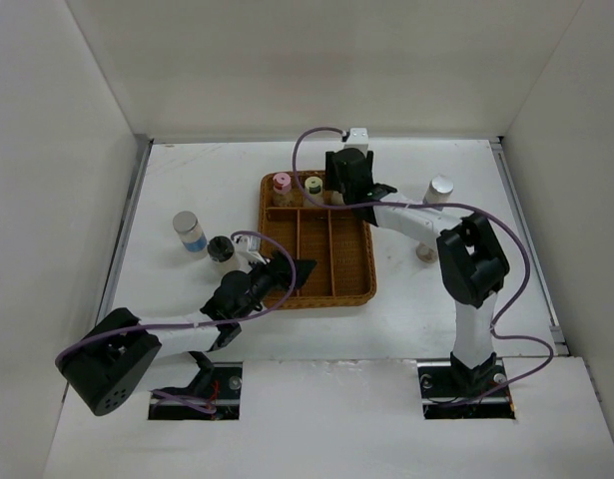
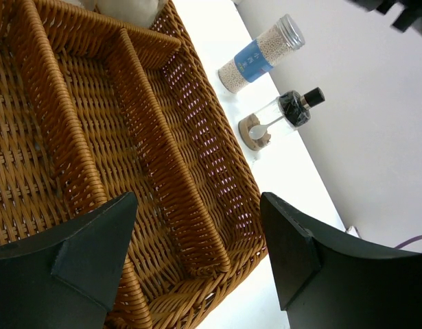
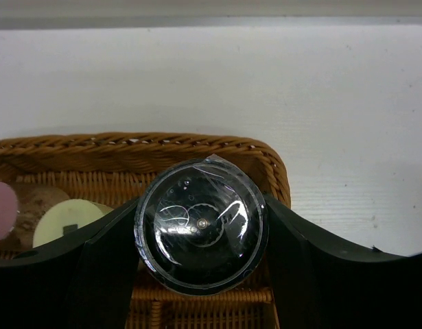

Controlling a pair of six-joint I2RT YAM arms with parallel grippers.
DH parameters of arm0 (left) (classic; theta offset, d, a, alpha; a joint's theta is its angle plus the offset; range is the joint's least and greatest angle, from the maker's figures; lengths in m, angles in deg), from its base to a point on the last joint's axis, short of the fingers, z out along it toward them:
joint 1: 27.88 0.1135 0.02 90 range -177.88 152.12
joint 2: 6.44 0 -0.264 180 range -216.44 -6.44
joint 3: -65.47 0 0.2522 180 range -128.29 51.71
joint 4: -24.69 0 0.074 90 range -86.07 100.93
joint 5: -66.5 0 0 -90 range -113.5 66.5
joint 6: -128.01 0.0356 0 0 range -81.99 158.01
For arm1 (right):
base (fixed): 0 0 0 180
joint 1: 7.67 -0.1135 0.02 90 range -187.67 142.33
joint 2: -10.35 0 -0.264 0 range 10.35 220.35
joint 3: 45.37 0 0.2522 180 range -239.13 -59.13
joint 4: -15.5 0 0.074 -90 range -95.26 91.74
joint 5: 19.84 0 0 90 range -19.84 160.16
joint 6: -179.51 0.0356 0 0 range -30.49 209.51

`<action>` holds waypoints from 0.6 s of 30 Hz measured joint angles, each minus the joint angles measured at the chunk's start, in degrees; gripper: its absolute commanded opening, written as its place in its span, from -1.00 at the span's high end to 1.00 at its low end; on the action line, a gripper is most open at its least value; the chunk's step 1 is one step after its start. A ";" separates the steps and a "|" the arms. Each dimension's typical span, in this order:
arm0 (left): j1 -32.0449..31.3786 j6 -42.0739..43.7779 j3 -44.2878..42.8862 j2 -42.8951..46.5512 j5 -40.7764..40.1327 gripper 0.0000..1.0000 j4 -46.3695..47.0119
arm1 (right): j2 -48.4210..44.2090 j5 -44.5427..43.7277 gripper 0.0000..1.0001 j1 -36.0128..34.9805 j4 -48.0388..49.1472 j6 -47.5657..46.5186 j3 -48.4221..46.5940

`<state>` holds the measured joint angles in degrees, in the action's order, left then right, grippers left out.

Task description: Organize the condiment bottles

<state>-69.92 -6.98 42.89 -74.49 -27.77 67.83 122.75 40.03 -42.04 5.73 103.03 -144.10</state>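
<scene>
White table (image 1: pixel 406 319), R gripper (image 3: pixel 200 236) clamping bottle (image 3: pixel 197 212)

Pink-lidded jar (image 1: pixel 282 185) and yellow-lidded jar (image 1: pixel 313 186) stand in the wicker tray's (image 1: pixel 336 299) far row, a black-topped bottle (image 3: pixel 200 226) at its far right corner. Left of the tray, a blue-banded cylinder (image 1: pixel 189 231) and a black-capped bottle (image 1: pixel 221 248) stand upright.

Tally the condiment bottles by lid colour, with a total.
Pink-lidded jar: 1
Yellow-lidded jar: 1
Grey-topped cylinders: 2
Black-capped bottles: 2, one in the right tool
Total: 6, not counting a small thing half hidden by the right arm.
</scene>
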 measured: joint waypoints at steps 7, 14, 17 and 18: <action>0.00 0.02 0.00 -0.50 0.00 -0.42 0.15 | 0.59 0.57 -0.49 0.00 0.48 1.44 0.94; -0.02 0.24 -0.31 -1.53 -0.74 -0.40 0.33 | 0.31 1.86 -0.76 0.17 4.04 3.43 4.11; -0.17 0.87 -0.61 -1.88 -1.73 -0.40 0.28 | -0.92 2.60 -0.82 0.39 4.33 4.35 6.05; -0.28 1.14 -0.72 -1.88 -1.99 -0.40 0.28 | -1.68 2.91 -0.85 0.50 4.42 4.61 6.86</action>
<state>-70.21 -5.84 42.17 -76.37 -29.76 68.12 121.07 42.93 -41.53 10.15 107.64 -137.23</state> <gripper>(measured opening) 0.705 0.903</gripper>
